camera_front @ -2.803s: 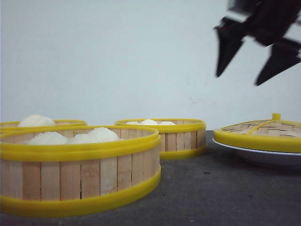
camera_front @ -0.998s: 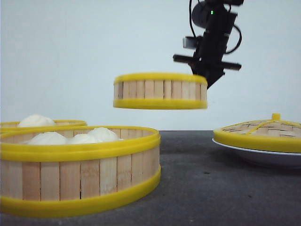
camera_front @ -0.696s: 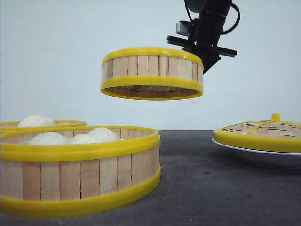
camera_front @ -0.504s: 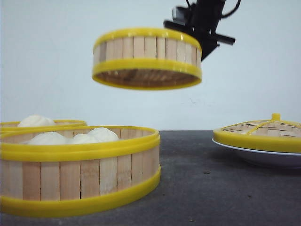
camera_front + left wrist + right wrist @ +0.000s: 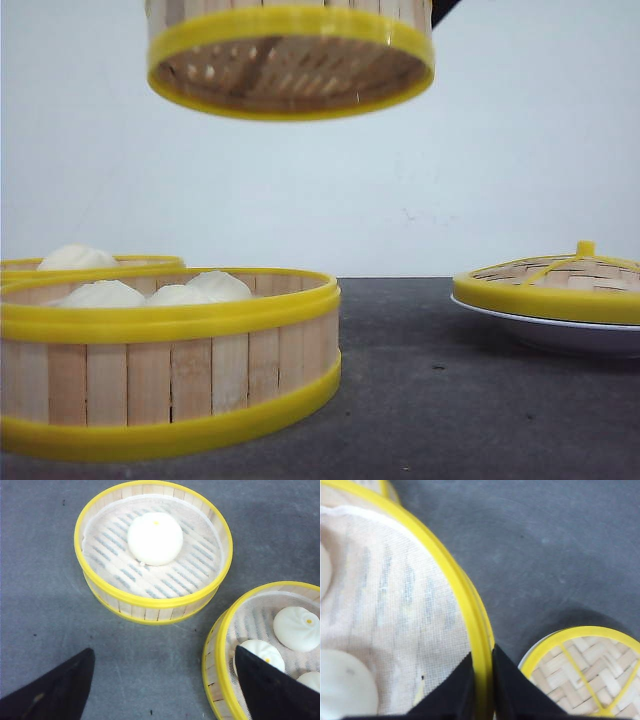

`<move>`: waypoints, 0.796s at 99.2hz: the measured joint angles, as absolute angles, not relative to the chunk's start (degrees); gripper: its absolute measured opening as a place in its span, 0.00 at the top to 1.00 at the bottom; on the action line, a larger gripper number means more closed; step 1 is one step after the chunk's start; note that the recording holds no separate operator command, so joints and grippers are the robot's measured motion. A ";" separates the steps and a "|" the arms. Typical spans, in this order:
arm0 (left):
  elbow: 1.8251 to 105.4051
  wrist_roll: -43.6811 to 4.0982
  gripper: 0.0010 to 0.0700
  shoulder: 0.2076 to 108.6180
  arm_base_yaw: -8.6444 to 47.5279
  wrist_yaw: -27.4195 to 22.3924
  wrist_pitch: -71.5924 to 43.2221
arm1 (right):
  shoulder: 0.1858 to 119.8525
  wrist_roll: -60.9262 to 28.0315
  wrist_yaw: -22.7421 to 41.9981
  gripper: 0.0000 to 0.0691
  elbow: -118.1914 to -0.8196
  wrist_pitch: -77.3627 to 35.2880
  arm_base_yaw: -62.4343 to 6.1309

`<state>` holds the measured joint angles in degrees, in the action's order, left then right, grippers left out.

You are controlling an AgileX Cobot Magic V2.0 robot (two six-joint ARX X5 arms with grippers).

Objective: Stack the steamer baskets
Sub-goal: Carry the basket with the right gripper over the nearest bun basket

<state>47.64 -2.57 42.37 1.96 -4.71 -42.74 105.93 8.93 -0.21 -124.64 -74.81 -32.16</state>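
Transfer step in hand. Right claw (image 5: 481, 690) clamped on raised basket (image 5: 290, 60) rim, high above bench (image 5: 450, 400). Left claw (image 5: 162, 685) open, idle. Next: centre over front basket (image 5: 170, 350), lower squarely.

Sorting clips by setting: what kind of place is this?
Likely a staged tabletop test setup, not a real kitchen: steamer baskets and a lidded white plate sit on a bare grey table against a plain white wall.
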 joint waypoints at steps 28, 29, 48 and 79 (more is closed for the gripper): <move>47.64 -2.55 0.22 42.37 1.96 -4.71 -42.74 | 96.99 8.82 -0.99 0.97 -108.22 -64.71 -36.21; 47.64 -2.55 0.22 42.37 1.96 -4.71 -42.74 | 96.75 8.82 -1.02 0.97 -107.63 -64.40 -36.32; 47.64 -2.55 0.22 42.37 1.96 -4.71 -42.74 | 95.42 8.08 -0.99 0.97 -100.09 -60.12 -37.95; 47.64 -2.55 0.22 42.37 1.96 -4.71 -42.74 | 95.42 6.83 -1.23 0.97 -90.76 -46.61 -40.51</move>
<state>47.64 -2.55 42.37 1.96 -4.71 -42.74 95.42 6.83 -1.23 -90.76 -46.61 -40.51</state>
